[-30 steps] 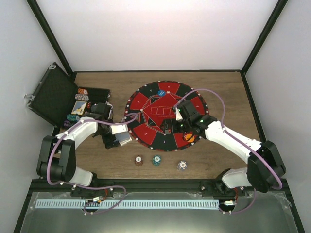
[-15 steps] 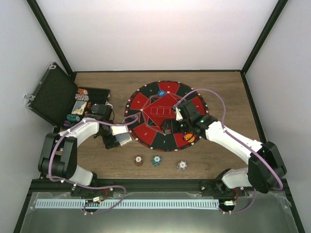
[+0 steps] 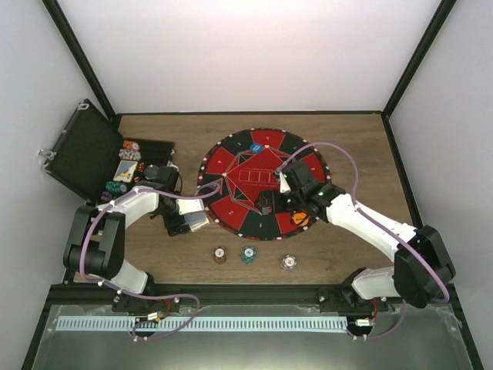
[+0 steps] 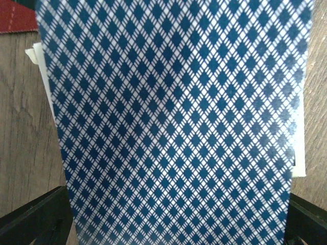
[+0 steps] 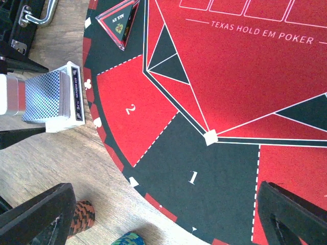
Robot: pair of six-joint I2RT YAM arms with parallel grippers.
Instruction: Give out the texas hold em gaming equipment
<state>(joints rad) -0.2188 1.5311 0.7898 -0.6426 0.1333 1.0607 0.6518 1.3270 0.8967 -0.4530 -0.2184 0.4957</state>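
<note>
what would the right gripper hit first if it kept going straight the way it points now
Most likely the round red-and-black poker mat, at its black segment marked 1. Nothing shows between it and the right gripper, though depth is unclear.

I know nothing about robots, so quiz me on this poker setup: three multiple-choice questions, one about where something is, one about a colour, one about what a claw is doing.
1. Where do the three chip stacks stand relative to the round mat?
A. On top of it
B. On the bare table, on its near side
C. Beyond its far edge

2. What is on the back of the card deck?
A. Blue and white diamonds
B. Plain red
C. Green stripes

3. How is the right gripper?
A. Shut on a chip
B. Shut on a card
C. Open, holding nothing

Answers: 1 B, the top view shows them on wood. 2 A, that pattern fills the left wrist view. 3 C, its fingers stand wide apart with nothing between.
</note>
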